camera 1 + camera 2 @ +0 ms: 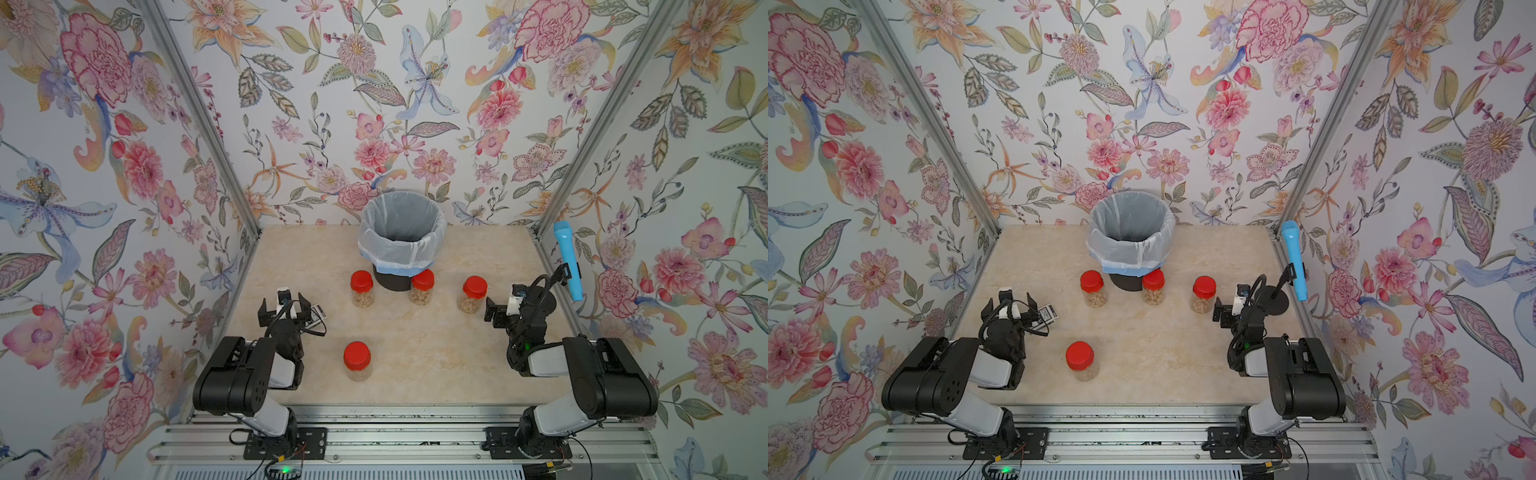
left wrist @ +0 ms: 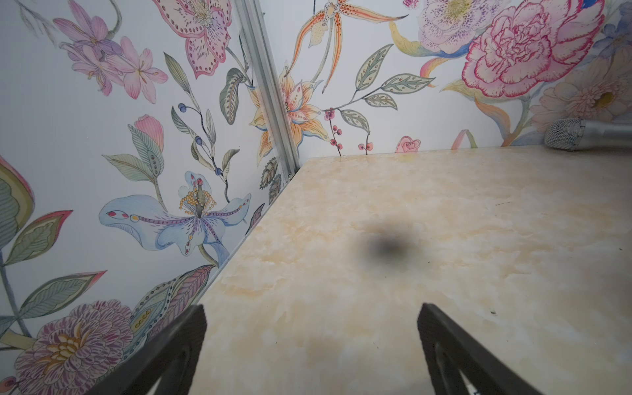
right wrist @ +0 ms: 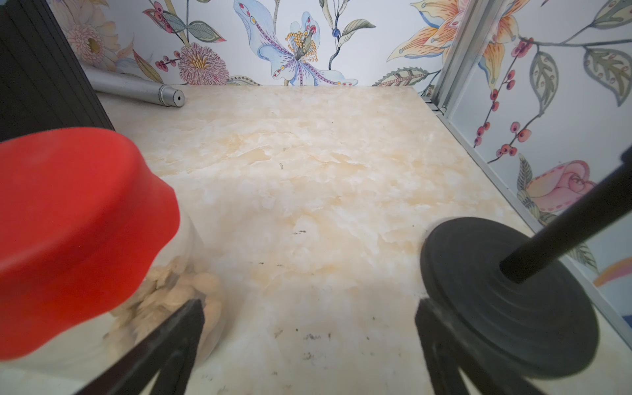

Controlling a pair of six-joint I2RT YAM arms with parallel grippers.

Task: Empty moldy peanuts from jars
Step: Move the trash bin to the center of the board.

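On the beige counter [image 1: 415, 365], four jars [image 1: 362, 289] stand upright w/ red lids on, each w/ peanuts [image 1: 362, 300] inside. Three sit in a row in front of the bin [image 1: 376, 249], which is black w/ a white bag liner and stands at the back centre. The middle jar [image 1: 422, 286] is right at the bin's base; touching or not, can't tell. The fourth jar [image 1: 357, 361] stands alone nearer the arm bases, btw. the two arms.

Left tool [image 1: 284, 305]: jaws spread wide, nothing btw. them, over bare counter, well apart from every jar. Its wrist view shows counter and wall ahead, and a silver mic lying at the right edge.

Right tool [image 1: 492, 309]: jaws also spread wide and empty, just beside the end jar [image 1: 473, 294] of the row. In the right wrist view that jar sits just outside the jaws on one side, and a black round stand base [image 3: 506, 301] on the other. The stand carries a blue mic [image 1: 567, 259] by the side wall.
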